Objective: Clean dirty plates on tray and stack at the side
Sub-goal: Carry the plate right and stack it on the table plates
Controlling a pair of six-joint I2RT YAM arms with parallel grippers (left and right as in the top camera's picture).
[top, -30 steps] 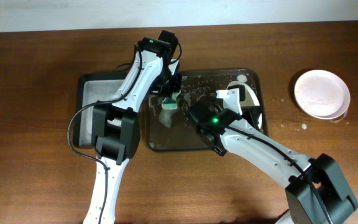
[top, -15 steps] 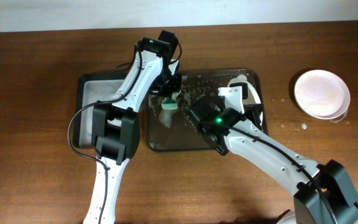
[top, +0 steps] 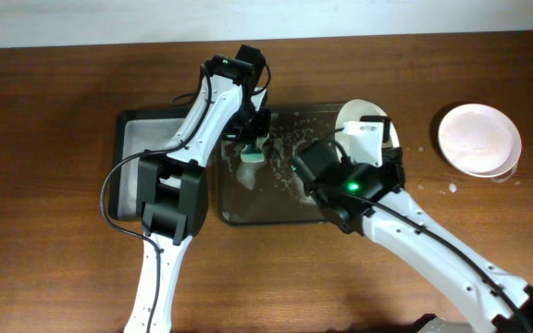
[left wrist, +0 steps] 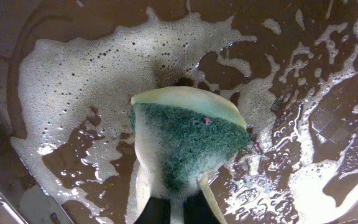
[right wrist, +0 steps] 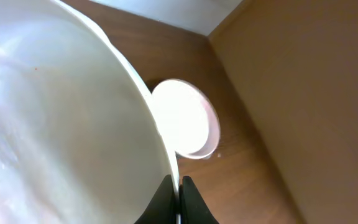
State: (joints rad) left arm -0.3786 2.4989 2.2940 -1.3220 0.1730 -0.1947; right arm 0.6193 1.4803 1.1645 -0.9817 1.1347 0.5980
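Left gripper [top: 255,139] is clenched on a yellow-and-green scouring sponge [left wrist: 188,143], which hangs at the white foam [left wrist: 86,81] in the left part of the large dark rectangular tray [top: 248,220]. That arm and the sponge sit where they were a second ago. Just left of the tray lies a narrower dark tub [top: 130,139], partly covered by the left arm.

Right gripper [right wrist: 179,193] is pinched tight on the rim of a round white shallow plate [top: 354,113]. A second ago this plate sat low inside the tray's right end, half hidden behind the arm. Now it stands tilted up over the tray's far right corner, and the right arm has swung rightward with it. The arm crosses the tray's right half and hides that part.

Well apart to the right, on the brown wooden table [top: 44,185], a second white plate [top: 477,139] lies flat, with another rim showing beneath it.
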